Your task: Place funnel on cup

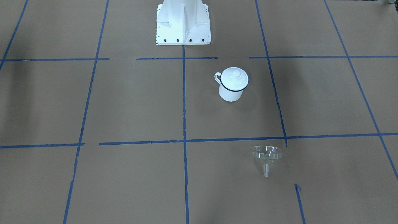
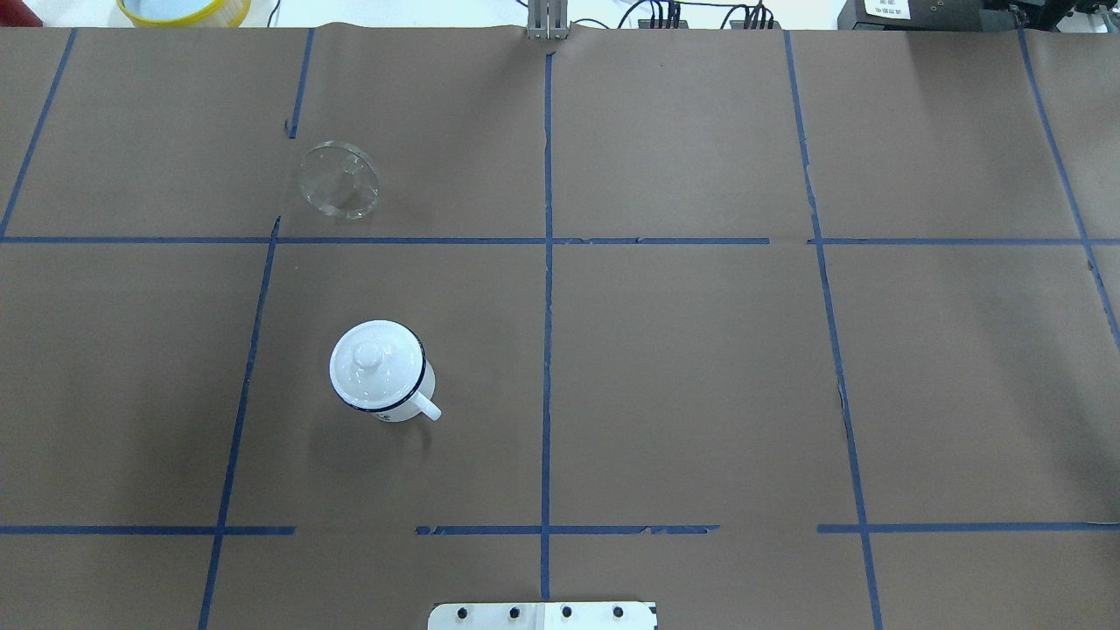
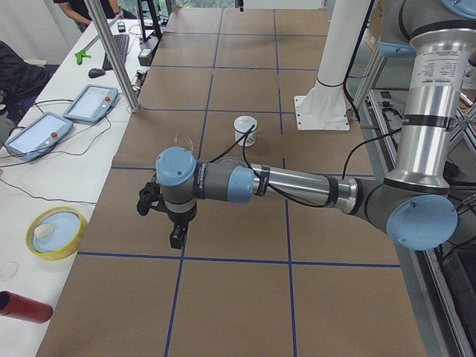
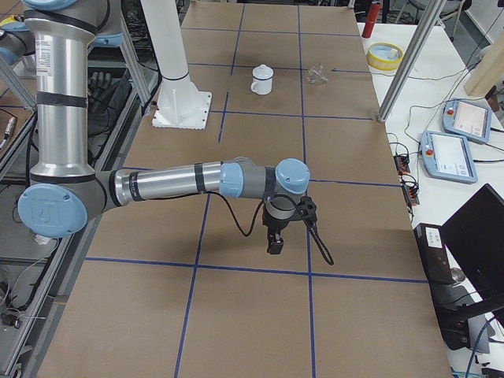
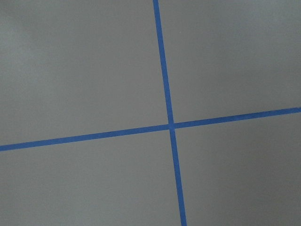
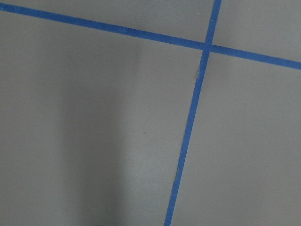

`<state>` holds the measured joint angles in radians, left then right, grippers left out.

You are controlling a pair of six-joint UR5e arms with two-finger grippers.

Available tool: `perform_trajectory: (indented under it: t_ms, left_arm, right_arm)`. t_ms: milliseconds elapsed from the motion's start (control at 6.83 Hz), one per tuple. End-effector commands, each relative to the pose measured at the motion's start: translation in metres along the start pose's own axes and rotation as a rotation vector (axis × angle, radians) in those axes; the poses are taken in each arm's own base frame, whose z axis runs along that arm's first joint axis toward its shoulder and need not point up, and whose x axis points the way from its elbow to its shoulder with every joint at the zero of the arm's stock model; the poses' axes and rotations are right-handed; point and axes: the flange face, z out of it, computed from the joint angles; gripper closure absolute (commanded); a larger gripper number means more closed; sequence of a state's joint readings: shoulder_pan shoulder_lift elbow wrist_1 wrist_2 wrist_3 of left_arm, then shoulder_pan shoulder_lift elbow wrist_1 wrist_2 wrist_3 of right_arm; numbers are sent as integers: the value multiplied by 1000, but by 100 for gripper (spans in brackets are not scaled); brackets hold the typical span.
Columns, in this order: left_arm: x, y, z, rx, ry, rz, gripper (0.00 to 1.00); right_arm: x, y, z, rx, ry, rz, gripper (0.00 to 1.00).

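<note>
Both arms reach in over the table [image 2: 700, 394], well apart from the cup [image 2: 381, 367].

- Left gripper [image 3: 175, 236] and right gripper [image 4: 275, 244] hang over bare brown paper. They show only in the side views, so I cannot tell whether the fingers are spread or closed. Each wrist camera shows only paper and blue tape lines [image 5: 164, 84]. Nothing appears to be held.
- The cup stands upright with its handle toward the robot's right. A white lid [image 2: 374, 360] with a knob sits on its rim.
- The funnel [image 2: 339, 179] is beyond the cup, on the side away from the base and slightly toward the robot's left, well apart from it. It seems to lie tipped on its rim edge and spout, with the spout pointing away from the cup.

Handling judgement: the funnel is thin clear plastic, so probably very light, stiff and slick, and it will likely roll or skate if nudged. Pinching across the cone wall at the rim looks the safest hold, since the spout is thin and gives little purchase. The left arm is the nearer one. The lid blocks the cup mouth and probably has to come off first.
</note>
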<state>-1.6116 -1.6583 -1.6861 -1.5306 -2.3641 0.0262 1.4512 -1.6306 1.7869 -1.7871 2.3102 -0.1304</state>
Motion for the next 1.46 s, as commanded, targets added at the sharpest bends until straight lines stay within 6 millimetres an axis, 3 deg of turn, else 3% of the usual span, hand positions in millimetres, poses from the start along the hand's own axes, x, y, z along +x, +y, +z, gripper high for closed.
perform_trajectory:
  t_ms: [0, 146, 585, 1024, 1171, 1317]
  left_arm:
    - [85, -7, -27, 57, 19, -16, 0]
    - [125, -6, -34, 70, 39, -30, 0]
    - [271, 19, -34, 69, 96, -96, 0]
    - [392, 34, -1, 88, 73, -164, 0]
    - [425, 42, 16, 59, 87, -173, 0]
    - [443, 45, 34, 45, 78, -147, 0]
  right_arm:
    - [0, -1, -1, 1, 0, -1, 0]
    - [0, 0, 0, 0, 0, 0, 0]
    - [0, 0, 0, 0, 0, 0, 0]
    - [0, 0, 0, 0, 0, 0, 0]
    - [0, 0, 0, 0, 0, 0, 0]
    - [0, 0, 0, 0, 0, 0, 0]
